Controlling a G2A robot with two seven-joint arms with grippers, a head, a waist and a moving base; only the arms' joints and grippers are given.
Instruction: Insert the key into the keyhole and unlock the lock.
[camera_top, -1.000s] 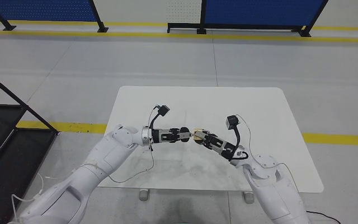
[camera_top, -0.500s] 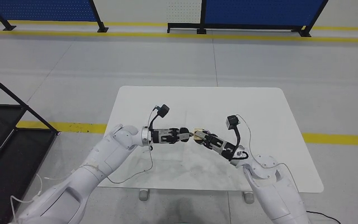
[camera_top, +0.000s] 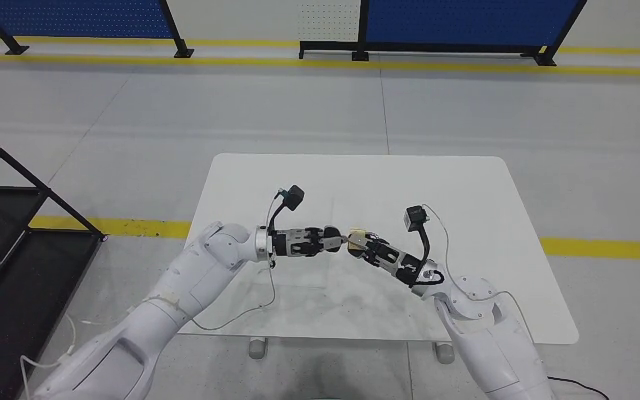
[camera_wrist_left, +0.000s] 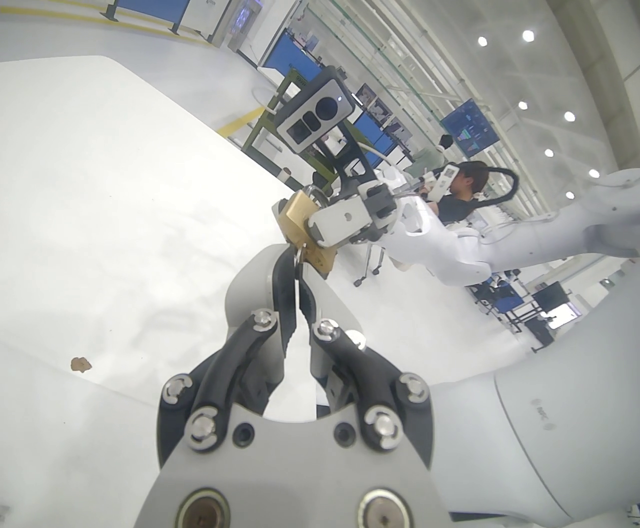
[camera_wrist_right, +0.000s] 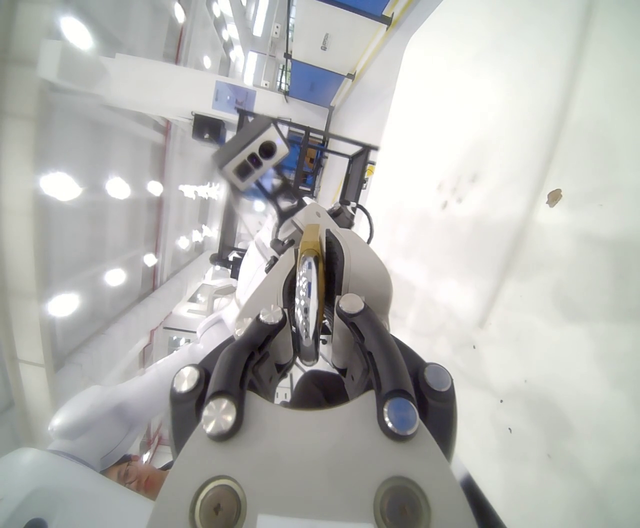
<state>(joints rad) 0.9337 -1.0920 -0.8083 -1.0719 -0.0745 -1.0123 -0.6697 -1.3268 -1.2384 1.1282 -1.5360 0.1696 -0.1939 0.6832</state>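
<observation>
- Your left gripper (camera_wrist_left: 298, 265) was clamped shut on the key (camera_wrist_left: 299, 254), in the air above the middle of the table (camera_top: 450, 200).
- The key's tip met the bottom face of the brass lock (camera_wrist_left: 294, 220). Whether it sat in the keyhole could not be told.
- Your right gripper (camera_wrist_right: 314, 240) was closed on the lock body, holding it up opposite the left one.
- In my judgement, you needed the blade square to the slot and a straight push with no side load. The twist belonged only after it bottomed, with the right grip firm against the turn.
- No writing on the lock or key could be read.
</observation>
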